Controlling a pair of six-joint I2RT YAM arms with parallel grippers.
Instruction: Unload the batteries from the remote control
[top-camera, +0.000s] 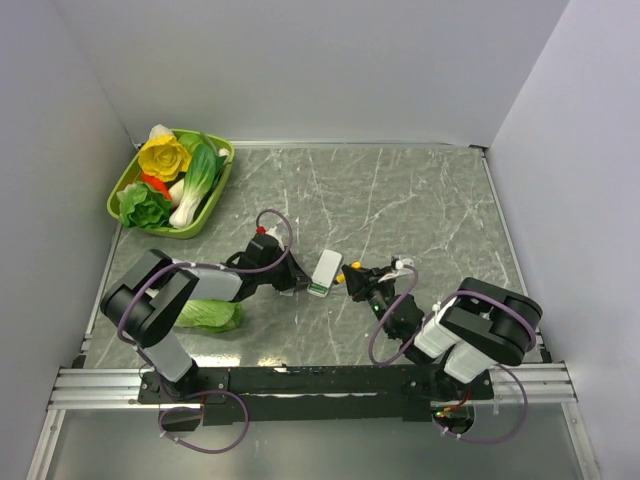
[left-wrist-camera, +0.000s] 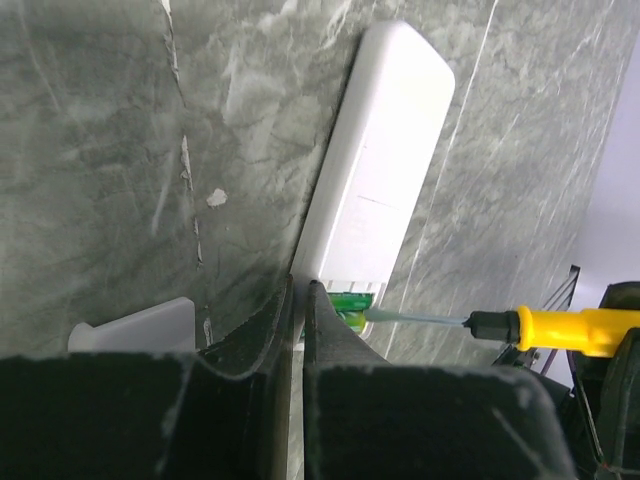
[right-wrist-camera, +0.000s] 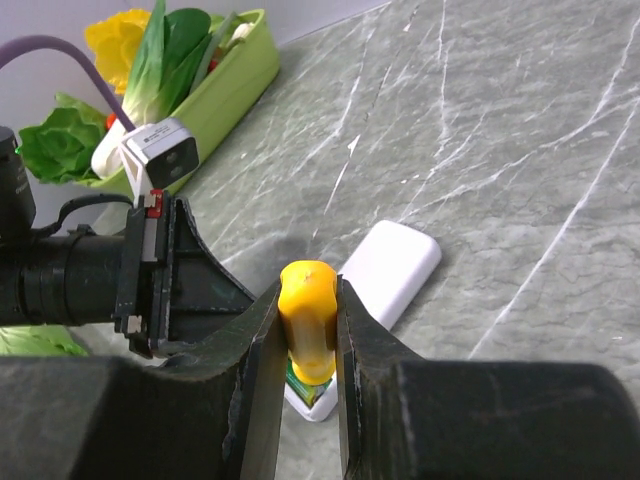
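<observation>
The white remote control (top-camera: 326, 270) lies on the marble table, its battery bay open at the near end. Green batteries (left-wrist-camera: 355, 300) show in that bay. My left gripper (left-wrist-camera: 298, 290) is shut, its tips against the remote's (left-wrist-camera: 385, 160) near left corner. My right gripper (right-wrist-camera: 308, 288) is shut on the yellow screwdriver handle (right-wrist-camera: 308, 325). The screwdriver's shaft (left-wrist-camera: 420, 318) reaches the batteries (right-wrist-camera: 300, 378) from the right. A small white cover piece (left-wrist-camera: 135, 325) lies left of my left fingers.
A green basket (top-camera: 222, 160) of toy vegetables stands at the back left. A leafy green vegetable (top-camera: 208, 315) lies beside the left arm. Grey walls close in the table on three sides.
</observation>
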